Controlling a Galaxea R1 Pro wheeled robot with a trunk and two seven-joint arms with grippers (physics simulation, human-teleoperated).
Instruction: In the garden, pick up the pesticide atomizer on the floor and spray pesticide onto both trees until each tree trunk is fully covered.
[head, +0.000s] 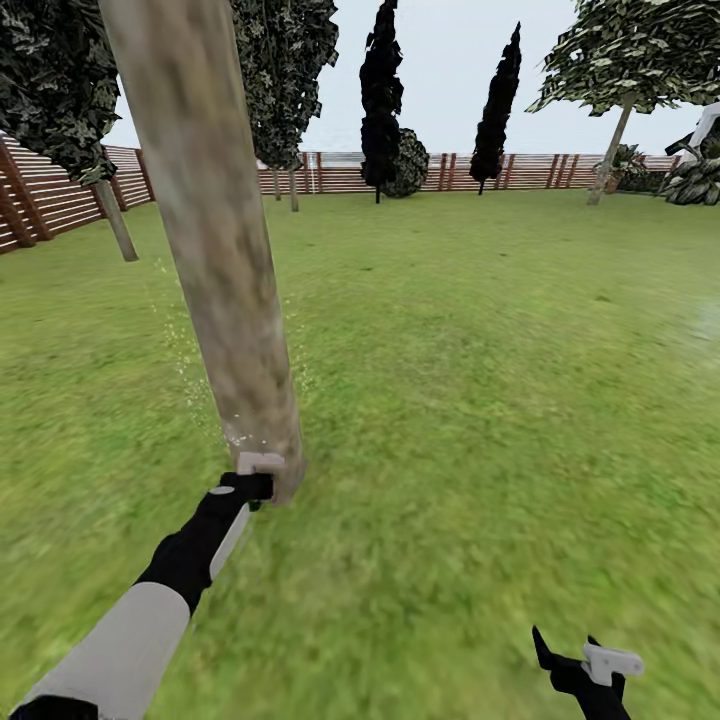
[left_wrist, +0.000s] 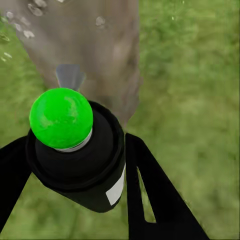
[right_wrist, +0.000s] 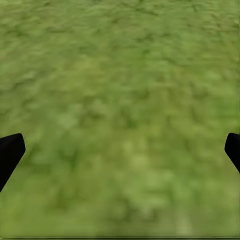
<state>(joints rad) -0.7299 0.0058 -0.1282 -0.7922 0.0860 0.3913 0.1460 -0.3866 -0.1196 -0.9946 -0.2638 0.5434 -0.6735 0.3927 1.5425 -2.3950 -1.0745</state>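
In the head view the left gripper (head: 250, 487) is reaching forward to the base of the near tree trunk (head: 215, 250), which is rising steeply and leaning slightly away to the upper left; the gripper is sitting just beside the trunk's foot, almost touching it, with pale specks of spray scattered on the bark just above; the right gripper (head: 585, 668) is hanging well apart over the lawn (head: 480, 400) near the picture's lower right, so the left arm is plainly the nearer one; a second trunk (head: 117, 222) is standing far off by the wooden fence (head: 40, 195). In the left wrist view the fingers (left_wrist: 150, 200) are closing on the pesticide atomizer (left_wrist: 80, 155), a dark bottle with a bright green cap, its nozzle pointing straight at the trunk's lower part (left_wrist: 90, 45), close ahead. In the right wrist view the fingertips (right_wrist: 10, 152) are standing wide apart, gripping nothing, above blurred grass (right_wrist: 120, 100).
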